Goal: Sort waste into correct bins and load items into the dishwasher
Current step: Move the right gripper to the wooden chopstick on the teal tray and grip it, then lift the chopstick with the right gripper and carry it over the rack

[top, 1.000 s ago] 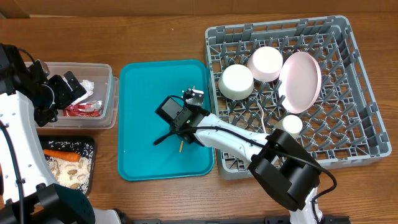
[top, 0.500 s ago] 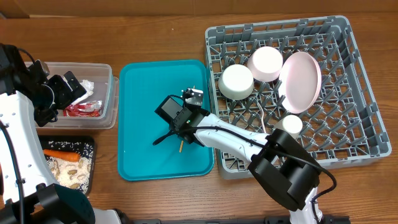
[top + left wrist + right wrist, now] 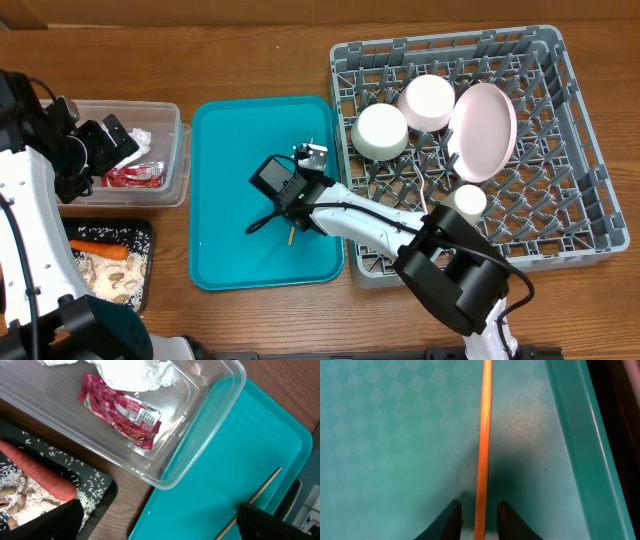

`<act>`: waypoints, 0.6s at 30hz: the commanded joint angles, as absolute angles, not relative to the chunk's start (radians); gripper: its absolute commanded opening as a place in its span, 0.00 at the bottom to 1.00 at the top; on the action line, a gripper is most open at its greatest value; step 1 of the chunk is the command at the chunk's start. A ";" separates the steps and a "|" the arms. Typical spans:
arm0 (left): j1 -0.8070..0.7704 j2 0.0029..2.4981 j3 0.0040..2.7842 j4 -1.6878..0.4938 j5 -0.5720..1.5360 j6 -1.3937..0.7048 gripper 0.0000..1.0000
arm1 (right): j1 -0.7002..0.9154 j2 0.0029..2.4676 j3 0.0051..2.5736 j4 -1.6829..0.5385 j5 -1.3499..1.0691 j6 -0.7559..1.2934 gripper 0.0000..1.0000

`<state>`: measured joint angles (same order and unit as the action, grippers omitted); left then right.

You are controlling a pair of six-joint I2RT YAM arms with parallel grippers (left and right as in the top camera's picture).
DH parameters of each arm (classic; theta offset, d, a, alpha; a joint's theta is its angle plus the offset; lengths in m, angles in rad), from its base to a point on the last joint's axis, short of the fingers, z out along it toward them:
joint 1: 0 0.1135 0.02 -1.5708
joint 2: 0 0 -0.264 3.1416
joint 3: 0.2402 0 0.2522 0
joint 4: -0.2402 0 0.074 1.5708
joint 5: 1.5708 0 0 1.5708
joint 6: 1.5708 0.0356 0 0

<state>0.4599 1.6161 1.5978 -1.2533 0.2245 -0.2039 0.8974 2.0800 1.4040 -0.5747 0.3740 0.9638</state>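
Right arm (image 3: 450,275) elbow has nudged left since the earlier frame; I see nothing else moved. Right end effector (image 3: 479,520) is slightly spread, its fingertips straddling the chopstick (image 3: 484,435), which lies flat on the teal tray (image 3: 395,435), thin gaps either side. Left end effector (image 3: 165,525) is spread wide.

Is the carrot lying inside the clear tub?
No, the carrot lies in the black tray, while the clear tub holds the red wrapper.
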 commanded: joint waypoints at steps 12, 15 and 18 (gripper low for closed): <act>0.458 1.614 1.620 -1.252 0.229 -0.210 1.00 | 0.895 2.122 1.404 -0.550 0.392 0.962 0.26; 0.458 1.614 1.620 -1.252 0.229 -0.210 1.00 | 0.894 2.152 1.404 -0.539 0.392 0.962 0.26; 0.458 1.614 1.620 -1.252 0.229 -0.210 1.00 | 0.894 2.154 1.404 -0.539 0.392 0.962 0.12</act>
<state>0.4599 1.6161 1.5978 -1.2530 0.2245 -0.2039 0.8974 2.1143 1.4044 -0.5369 0.3988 0.9619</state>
